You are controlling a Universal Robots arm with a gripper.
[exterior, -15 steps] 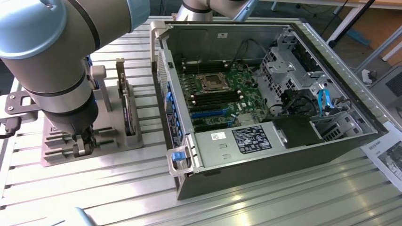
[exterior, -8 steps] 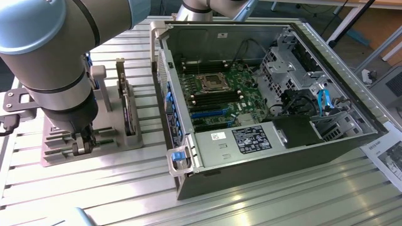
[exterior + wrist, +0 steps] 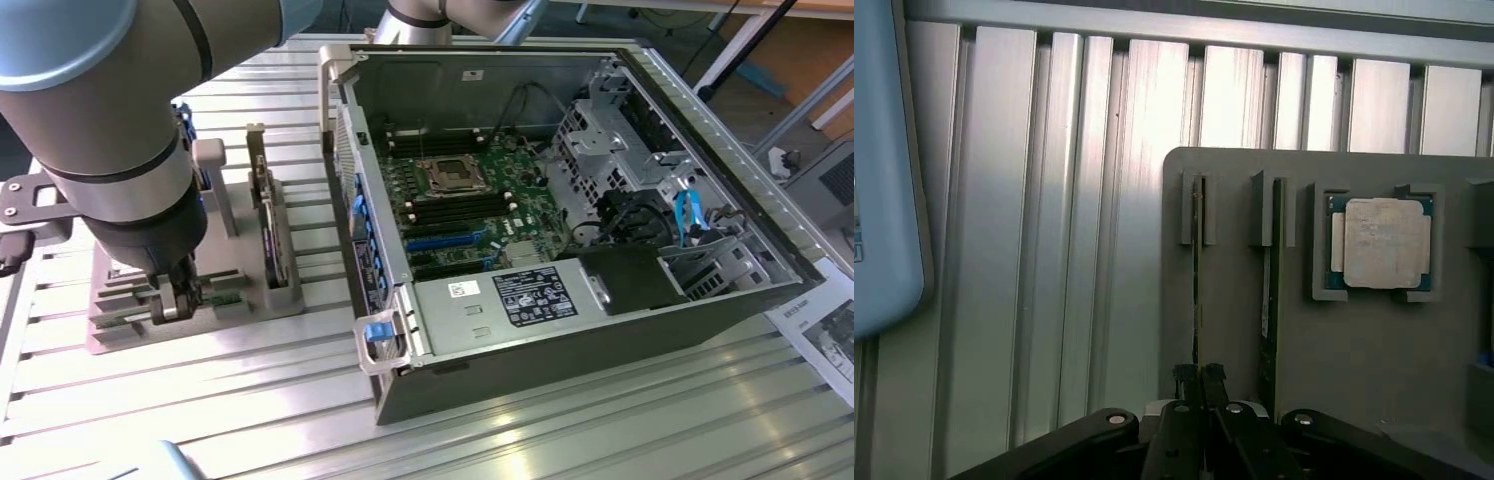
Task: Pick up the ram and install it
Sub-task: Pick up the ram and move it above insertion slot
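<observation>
Pincer down on the holder, pinching the ram in its slot.

The pincer (image 3: pixel 1200 378) stands at the grey holder (image 3: pixel 1354 360) on the ribbed metal surface (image 3: pixel 1054 250), its fingers pressed together on the upper edge of the ram (image 3: pixel 1197 260), which sits on edge in the holder's outer slot and runs straight in between the fingertips. A second stick (image 3: pixel 1268 290) stands in the neighbouring slot just beside it, with the processor chip (image 3: pixel 1379 243) in its own pocket beyond. Judgement: for a sound pick-up the grip should sit square and centred on the stick. The lift should run straight up along the slot guides, without tilt, so the board neither binds nor drags its neighbour. The open computer case (image 3: pixel 561 330) stands well apart at the exterior view's right.
</observation>
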